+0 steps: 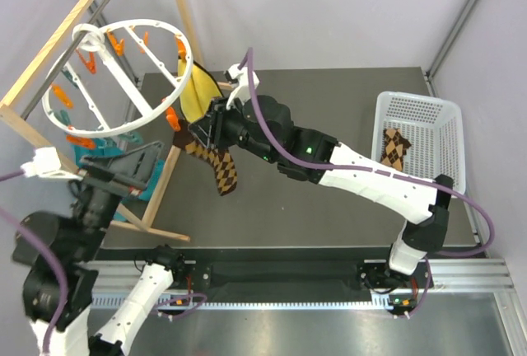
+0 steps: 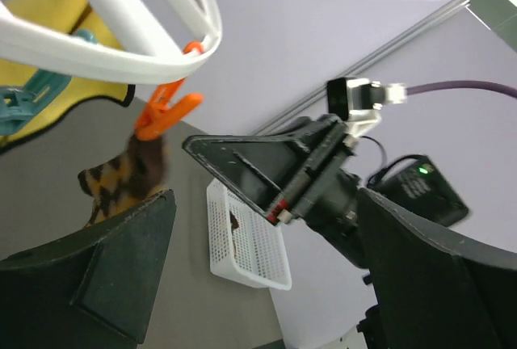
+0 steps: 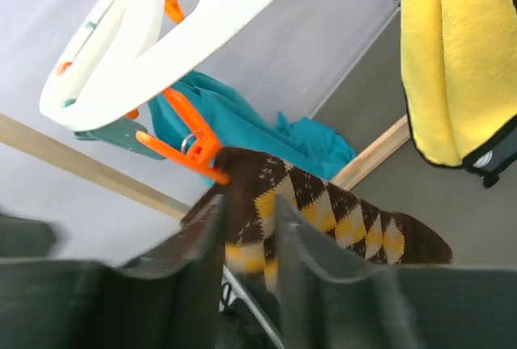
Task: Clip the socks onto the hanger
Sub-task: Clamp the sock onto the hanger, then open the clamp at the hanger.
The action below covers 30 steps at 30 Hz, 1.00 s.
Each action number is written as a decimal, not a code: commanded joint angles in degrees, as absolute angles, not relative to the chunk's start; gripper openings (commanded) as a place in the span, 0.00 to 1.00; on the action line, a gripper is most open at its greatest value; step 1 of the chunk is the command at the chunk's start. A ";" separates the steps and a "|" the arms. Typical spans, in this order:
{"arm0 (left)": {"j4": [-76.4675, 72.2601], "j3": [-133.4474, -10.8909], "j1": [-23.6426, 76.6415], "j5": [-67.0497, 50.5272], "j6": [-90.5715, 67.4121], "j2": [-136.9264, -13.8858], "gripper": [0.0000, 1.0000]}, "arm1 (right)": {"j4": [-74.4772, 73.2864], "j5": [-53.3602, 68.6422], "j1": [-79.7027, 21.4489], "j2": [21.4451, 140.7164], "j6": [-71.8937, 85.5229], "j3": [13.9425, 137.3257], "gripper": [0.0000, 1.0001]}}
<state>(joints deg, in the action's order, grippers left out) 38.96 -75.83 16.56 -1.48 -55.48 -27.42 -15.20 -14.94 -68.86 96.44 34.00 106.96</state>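
One argyle sock (image 1: pixel 219 166) hangs by its dark cuff from an orange clip (image 1: pixel 173 119) on the white ring hanger (image 1: pixel 140 21). In the right wrist view the clip (image 3: pixel 190 143) bites the sock (image 3: pixel 339 212) just below the hanger (image 3: pixel 202 18). My right gripper (image 3: pixel 246 232) is at the cuff with its jaws a little apart and the sock between them. My left gripper (image 2: pixel 266 284) is wide open and holds nothing, left of the clip (image 2: pixel 166 111) and sock (image 2: pixel 121 175). The other sock (image 1: pixel 395 148) lies in the basket.
A wooden frame rack (image 1: pixel 165 183) carries the hanger. A yellow cloth (image 1: pixel 196 92) hangs behind the right gripper (image 1: pixel 202 133) and a teal cloth (image 1: pixel 99 152) hangs near the left gripper (image 1: pixel 123 170). The white mesh basket (image 1: pixel 420 107) stands at the right.
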 commanded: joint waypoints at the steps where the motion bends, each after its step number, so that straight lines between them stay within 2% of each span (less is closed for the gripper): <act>1: 44.38 -81.90 16.70 1.93 -50.02 -26.54 0.97 | -11.60 -15.73 -68.64 97.12 28.31 111.18 0.33; 2: 46.21 -84.70 16.70 2.11 -48.70 -26.72 0.94 | -11.95 -15.82 -68.56 97.55 27.69 111.62 0.45; 5: 48.95 -90.41 16.70 3.16 -46.41 -27.77 0.91 | -13.35 -15.82 -68.47 97.39 25.40 112.50 0.60; 6: 50.43 -91.74 16.70 3.43 -45.97 -27.95 0.89 | -13.62 -15.56 -68.47 97.12 24.79 112.24 0.61; 10: 51.24 -97.29 16.70 3.87 -43.77 -29.44 0.86 | -13.45 -11.88 -68.47 95.37 23.91 109.61 0.59; 17: 50.36 -100.81 16.70 4.13 -42.98 -30.85 0.81 | -2.56 6.57 -70.04 94.13 21.37 102.40 0.42; 20: 49.84 -100.11 16.70 4.31 -42.98 -30.85 0.80 | -0.44 9.40 -72.59 96.41 17.69 103.96 0.41; 23: 49.92 -99.49 16.79 3.96 -43.42 -30.94 0.79 | 2.19 7.74 -74.97 98.70 12.33 105.38 0.44; 27: 50.27 -98.79 16.70 3.60 -44.12 -30.32 0.78 | 4.74 4.23 -75.32 100.89 8.71 105.91 0.54; 30: 50.97 -98.70 16.79 3.87 -44.21 -29.80 0.78 | 6.50 3.52 -75.32 102.65 4.93 106.35 0.56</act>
